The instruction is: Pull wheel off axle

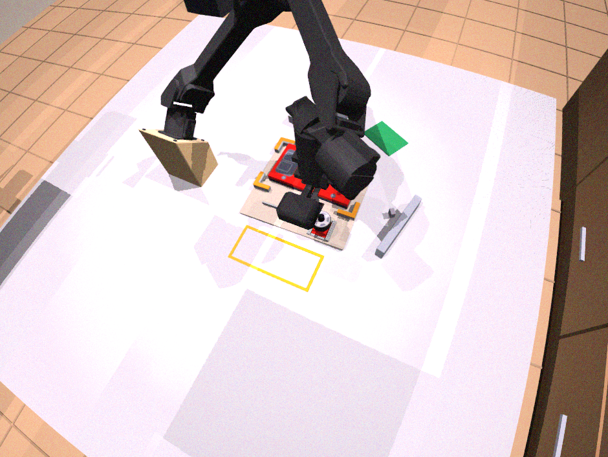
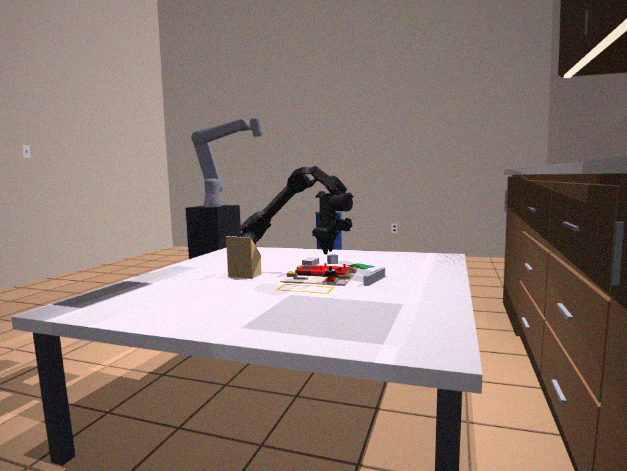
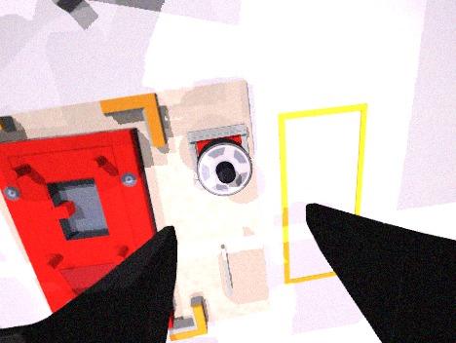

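Observation:
The wheel (image 1: 327, 222) (image 2: 330, 272) (image 3: 207, 171), black with a pale hub face, sits on the upright axle, whose black tip (image 3: 225, 171) shows through its centre. Under it is a small red and grey holder (image 3: 217, 132) on the beige board (image 3: 195, 219). The marked area (image 1: 278, 278) (image 2: 303, 291) (image 3: 283, 161) is a yellow rectangle on the table beside the board, with nothing in it. My gripper (image 2: 327, 251) (image 3: 242, 223) points down, open and empty, above the board. In the wrist view the wheel lies beyond the fingertips, not between them. In the top view the fingertips are hidden.
The red plate (image 1: 334, 195) (image 3: 117, 146) lies on the board between orange corner brackets (image 3: 157, 122). A thin rod (image 3: 227, 273) lies near the wheel. A long grey bar (image 1: 399, 226) (image 2: 373, 276), green piece (image 1: 387, 138) and tan block (image 1: 184, 159) (image 2: 240, 257) stand around the board.

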